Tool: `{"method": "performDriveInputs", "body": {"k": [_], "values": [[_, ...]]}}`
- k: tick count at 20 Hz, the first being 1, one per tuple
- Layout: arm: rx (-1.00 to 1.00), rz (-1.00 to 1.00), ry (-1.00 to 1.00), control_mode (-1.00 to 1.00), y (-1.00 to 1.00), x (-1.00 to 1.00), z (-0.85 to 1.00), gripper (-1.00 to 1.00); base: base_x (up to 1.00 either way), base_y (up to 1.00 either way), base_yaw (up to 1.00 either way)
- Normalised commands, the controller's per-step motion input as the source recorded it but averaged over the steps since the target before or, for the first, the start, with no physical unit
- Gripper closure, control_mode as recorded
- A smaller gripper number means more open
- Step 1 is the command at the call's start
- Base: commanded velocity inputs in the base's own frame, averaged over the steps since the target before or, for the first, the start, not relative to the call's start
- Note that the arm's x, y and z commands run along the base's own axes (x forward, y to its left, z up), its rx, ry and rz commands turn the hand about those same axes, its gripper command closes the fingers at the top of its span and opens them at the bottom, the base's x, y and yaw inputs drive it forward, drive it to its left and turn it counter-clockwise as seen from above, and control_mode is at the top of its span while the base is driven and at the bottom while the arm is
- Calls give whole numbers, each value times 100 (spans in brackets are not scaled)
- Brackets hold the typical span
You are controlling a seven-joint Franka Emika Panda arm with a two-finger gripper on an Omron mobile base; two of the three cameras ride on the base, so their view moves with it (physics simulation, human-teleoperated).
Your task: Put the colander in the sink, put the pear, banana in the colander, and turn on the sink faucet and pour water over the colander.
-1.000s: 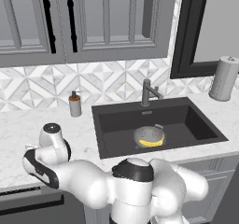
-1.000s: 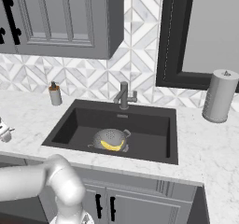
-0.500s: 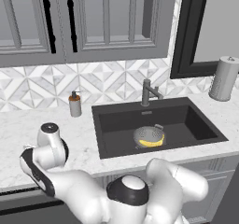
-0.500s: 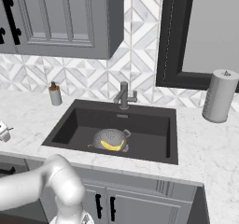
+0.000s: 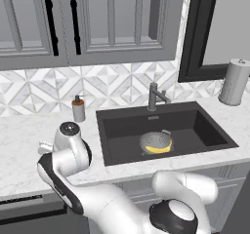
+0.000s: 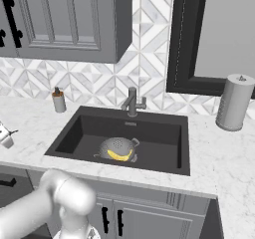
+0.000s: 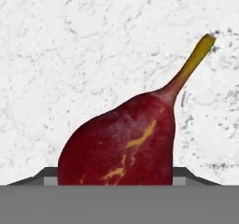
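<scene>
The white marble surface [image 5: 29,130] stretches left of the sink [image 5: 210,130], veined in grey and matte. Above it, far left of the sink, hangs the pear [image 7: 123,146]: dark red, smooth-skinned with yellow flecks, tapering to an olive stem that points up and right in the hand view. It sits between the gripper's dark tips, whose corners just show at either side of its base; they hold it, and the gripper stands narrower than a second ago. The white arm's elbow bends over this same stretch of surface, nearer the sink than before.

Just left of the sink's back corner stands a grey soap bottle [image 5: 78,109] with a brown pump. The sink is a dark, rectangular recessed basin. Inside it, near the middle, rests the colander [image 5: 156,141], a round grey metal bowl dotted with holes, with small loop handles. The banana [image 5: 158,149], curved and yellow, lies in it at the near side, unmoved. Behind the sink rises the faucet [image 5: 154,96], a dark metal post with angled spout. Far right of the sink stands a grey cylinder [image 5: 234,82].
</scene>
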Motion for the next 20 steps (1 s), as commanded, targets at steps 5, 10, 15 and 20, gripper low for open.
{"method": "performDriveInputs", "body": {"k": [5,10,15,20], "values": [[3,-20,-1,-100,-100,-10,76,100,0,0,0],[0,-20,3,-100,-100,0,72,100,0,0,0],[0,-20,18,-100,-100,0,53,100,0,0,0],[0,-19,34,-100,-100,0,14,100,0,0,0]]}}
